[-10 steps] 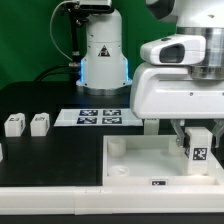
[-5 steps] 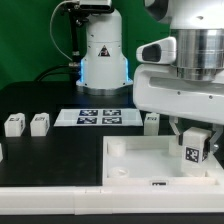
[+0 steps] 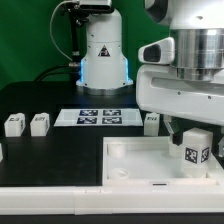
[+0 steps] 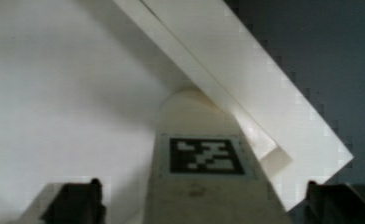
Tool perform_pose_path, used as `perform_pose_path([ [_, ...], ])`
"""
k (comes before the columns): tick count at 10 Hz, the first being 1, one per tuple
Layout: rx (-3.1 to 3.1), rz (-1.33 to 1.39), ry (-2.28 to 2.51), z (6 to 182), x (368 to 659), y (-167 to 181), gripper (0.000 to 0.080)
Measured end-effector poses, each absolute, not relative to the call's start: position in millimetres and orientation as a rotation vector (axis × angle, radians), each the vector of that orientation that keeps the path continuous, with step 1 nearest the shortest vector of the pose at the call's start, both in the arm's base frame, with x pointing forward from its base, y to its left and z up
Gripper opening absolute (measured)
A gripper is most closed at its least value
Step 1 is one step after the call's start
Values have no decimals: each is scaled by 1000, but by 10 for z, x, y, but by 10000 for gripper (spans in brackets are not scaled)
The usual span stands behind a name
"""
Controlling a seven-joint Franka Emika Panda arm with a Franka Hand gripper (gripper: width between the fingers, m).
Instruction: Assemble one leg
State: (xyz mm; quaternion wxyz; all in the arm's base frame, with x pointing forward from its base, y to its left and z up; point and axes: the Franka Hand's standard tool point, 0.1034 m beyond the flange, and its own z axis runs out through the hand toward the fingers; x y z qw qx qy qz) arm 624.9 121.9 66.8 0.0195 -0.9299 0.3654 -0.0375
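Note:
The leg [image 3: 197,152], a small white block with a black-and-white tag facing the camera, stands upright under my gripper [image 3: 195,130], over the large white tray-like piece [image 3: 125,150] at the exterior view's right, near its right end. In the wrist view the leg [image 4: 205,165] sits between my two dark fingers [image 4: 69,203]. There is a visible gap on each side, so my gripper [image 4: 205,208] is open around it. I cannot tell whether the leg's lower end rests on the tray.
Two more legs [image 3: 13,125] [image 3: 39,123] lie on the black table at the exterior view's left, and another [image 3: 151,120] beside the marker board [image 3: 97,117]. The arm's base [image 3: 103,60] stands behind the board.
The leg tilted half a second ago and now stands straighter. The hand has shifted slightly sideways.

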Motion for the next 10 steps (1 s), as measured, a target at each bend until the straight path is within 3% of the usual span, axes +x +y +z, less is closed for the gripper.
perform_pose_path([
  [3, -3096, -141, 419, 691, 6277, 1217, 647],
  [7, -3133, -110, -644, 713, 6296, 1192, 649],
  [10, -3092, -82, -872, 729, 6295, 1192, 649],
])
